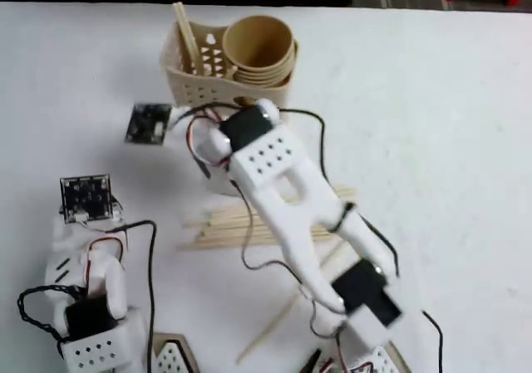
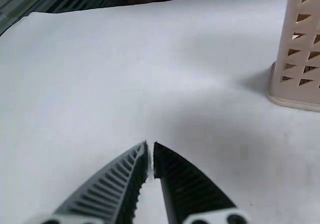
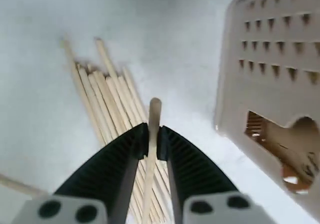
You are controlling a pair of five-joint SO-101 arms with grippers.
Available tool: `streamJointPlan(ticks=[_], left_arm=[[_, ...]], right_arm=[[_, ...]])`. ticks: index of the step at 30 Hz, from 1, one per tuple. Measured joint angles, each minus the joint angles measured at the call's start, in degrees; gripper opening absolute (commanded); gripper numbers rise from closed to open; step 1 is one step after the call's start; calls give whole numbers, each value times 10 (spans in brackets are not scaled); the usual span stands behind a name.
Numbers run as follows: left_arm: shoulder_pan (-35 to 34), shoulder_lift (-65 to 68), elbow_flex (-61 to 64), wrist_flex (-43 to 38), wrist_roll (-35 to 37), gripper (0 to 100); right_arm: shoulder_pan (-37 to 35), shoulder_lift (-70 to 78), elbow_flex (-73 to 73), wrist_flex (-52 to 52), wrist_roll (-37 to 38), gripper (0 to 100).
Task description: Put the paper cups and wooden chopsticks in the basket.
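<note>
One chopstick (image 3: 155,109) is clamped between the jaws of my right claw (image 3: 152,134), its end poking out past the fingertips. Under that claw lies the pile of chopsticks (image 3: 107,99), fanned out flat on the white table (image 1: 432,99). The basket (image 3: 260,84) stands just to one side of the claw, its perforated wall and handle cutout facing me.

From above, my right arm (image 1: 283,190) stretches from the near right towards the basket and covers the middle of the pile. A stray chopstick (image 1: 270,331) lies nearer, apart from the rest. The basket sits at the far side, holding the stacked paper cups (image 1: 258,45) and a few upright chopsticks (image 1: 186,36).

My left claw (image 2: 151,151) is closed on nothing, over bare table at the near left, well clear of the basket.
</note>
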Motion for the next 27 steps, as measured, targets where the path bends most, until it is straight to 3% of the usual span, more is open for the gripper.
streamJointPlan(ticks=[7, 14, 21, 27], left_arm=[[0, 0, 0, 0, 0, 50], [0, 0, 0, 0, -2, 50], [0, 0, 0, 0, -3, 50], [0, 0, 0, 0, -3, 50]], right_arm=[[-37, -105, -127, -11, -93, 19], [-47, -119, -282, -107, -180, 19], [-39, -120, -309, -257, -255, 19], [9, -83, -309, -323, -277, 19]])
